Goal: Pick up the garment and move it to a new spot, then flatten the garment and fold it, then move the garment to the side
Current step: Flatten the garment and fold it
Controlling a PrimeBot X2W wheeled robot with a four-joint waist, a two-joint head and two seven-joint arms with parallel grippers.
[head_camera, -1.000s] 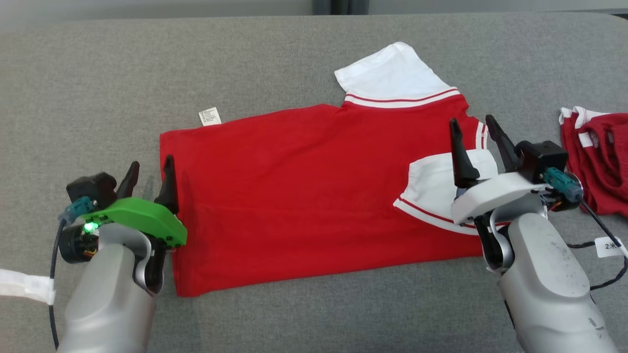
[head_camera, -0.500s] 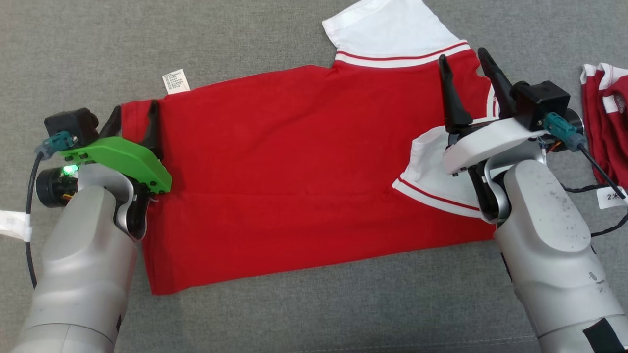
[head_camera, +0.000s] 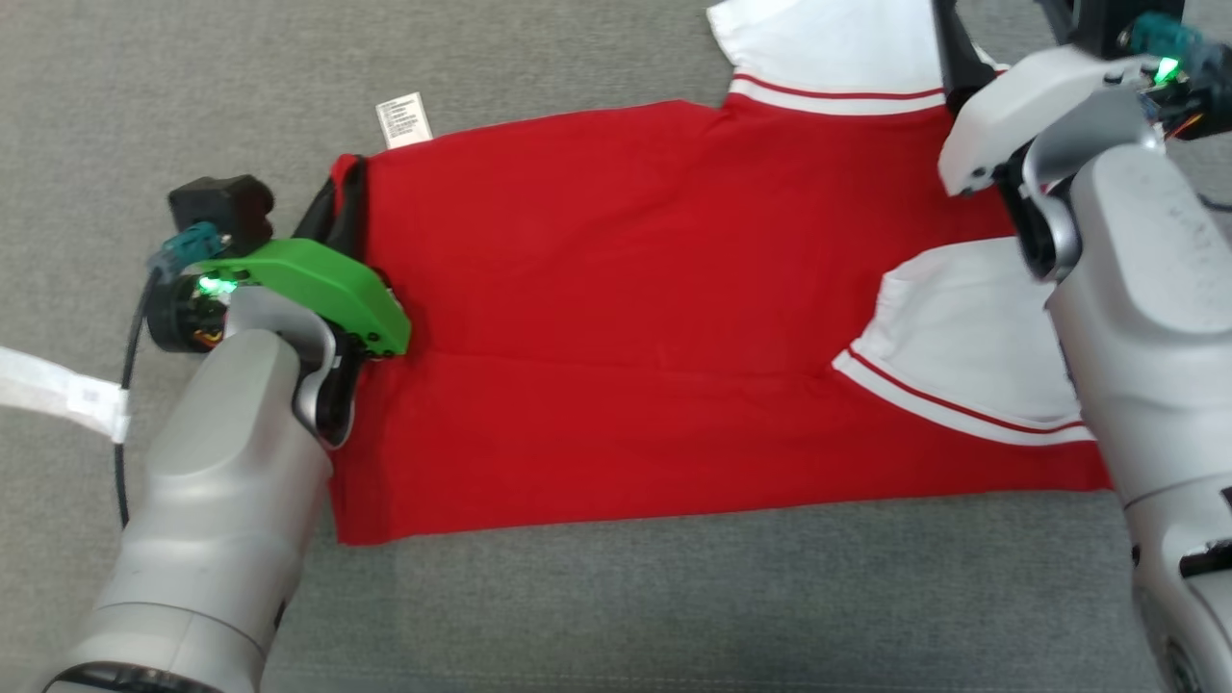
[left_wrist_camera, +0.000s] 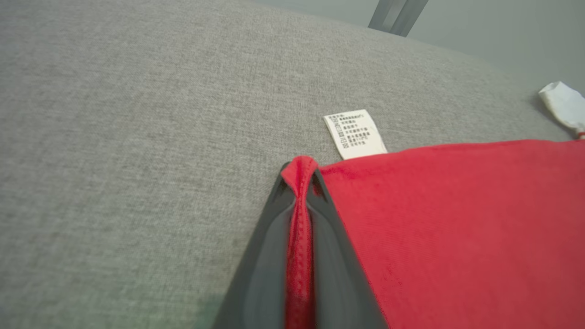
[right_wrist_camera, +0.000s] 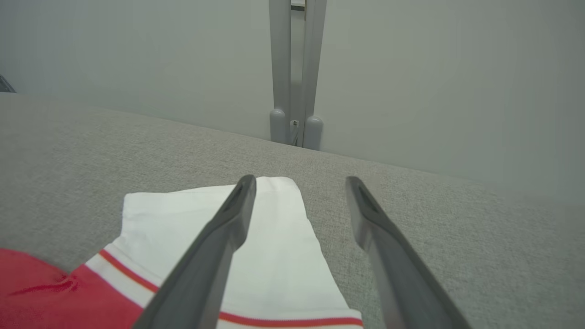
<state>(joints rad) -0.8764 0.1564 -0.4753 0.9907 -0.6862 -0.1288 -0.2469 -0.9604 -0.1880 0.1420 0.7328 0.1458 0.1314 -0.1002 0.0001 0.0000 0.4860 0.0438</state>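
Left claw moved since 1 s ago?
Yes. Against the care label, the left claw has moved along the hem of the garment toward the label and now pinches the corner beside it.

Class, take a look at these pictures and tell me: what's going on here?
A two-armed robot is working on a red shirt spread flat on a grey padded surface. Its left tool is shut on the shirt's hem corner, close to the care label. Its right tool stands open above the far white sleeve, gripping nothing. The other white sleeve lies over the red body.
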